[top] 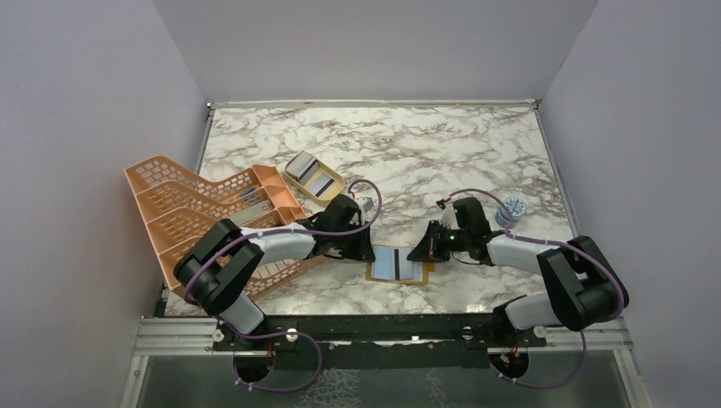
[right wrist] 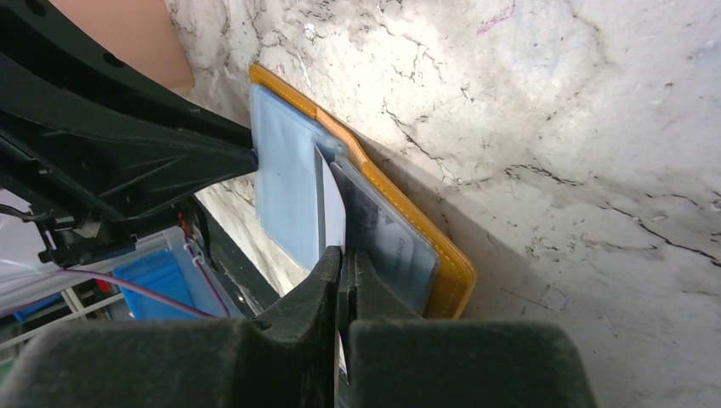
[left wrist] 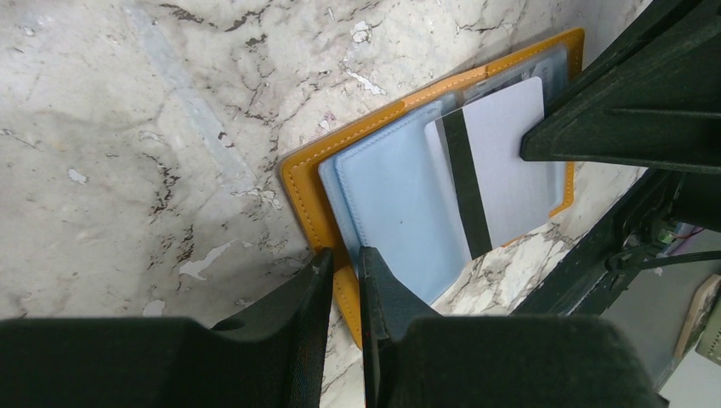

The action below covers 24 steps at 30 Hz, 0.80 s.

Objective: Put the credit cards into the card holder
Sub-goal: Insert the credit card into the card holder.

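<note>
No word, number, brand or sign is coming through legibly in any view. The credit card (left wrist: pixel 502 161) lying on the open card holder (left wrist: pixel 306 200) is showing only a plain pale face crossed by a black stripe, with no print on it. The card holder's orange border and pale blue pockets are carrying no lettering that can be read. The cards (top: pixel 320 184) in the tan dish (top: pixel 290 173) and the small blue-and-white round thing (top: pixel 513 208) near the right edge of the bench (top: pixel 442 153) are appearing too small for any marking to be made out.
</note>
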Tool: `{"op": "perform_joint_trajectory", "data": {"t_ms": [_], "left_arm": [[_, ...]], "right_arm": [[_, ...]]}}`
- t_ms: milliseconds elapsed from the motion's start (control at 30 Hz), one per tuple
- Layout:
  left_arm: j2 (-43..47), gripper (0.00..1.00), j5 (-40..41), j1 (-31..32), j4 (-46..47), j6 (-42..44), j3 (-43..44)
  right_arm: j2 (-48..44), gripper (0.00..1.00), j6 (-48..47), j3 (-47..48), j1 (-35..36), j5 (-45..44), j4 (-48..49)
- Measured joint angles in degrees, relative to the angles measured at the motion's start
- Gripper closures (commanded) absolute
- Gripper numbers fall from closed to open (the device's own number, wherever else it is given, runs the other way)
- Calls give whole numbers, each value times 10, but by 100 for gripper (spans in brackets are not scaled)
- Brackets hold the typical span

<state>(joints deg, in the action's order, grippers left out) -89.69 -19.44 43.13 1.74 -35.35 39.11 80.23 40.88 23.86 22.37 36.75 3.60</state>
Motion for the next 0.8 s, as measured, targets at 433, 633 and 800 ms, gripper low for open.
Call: {"op": "perform_joint_trajectory", "data": {"t_ms": [433,633,800], "left_arm": [[2,79,0,13,27,-38,-14],[3,80,0,16,38,-51,-21],[3,79,0,24,42,-59,-23]], "right_arm": [[-11,99,36,-29,0,0,43],[-14,99,45,-38,0,0,54],[-21,99,53,-43,0,0,55]]}}
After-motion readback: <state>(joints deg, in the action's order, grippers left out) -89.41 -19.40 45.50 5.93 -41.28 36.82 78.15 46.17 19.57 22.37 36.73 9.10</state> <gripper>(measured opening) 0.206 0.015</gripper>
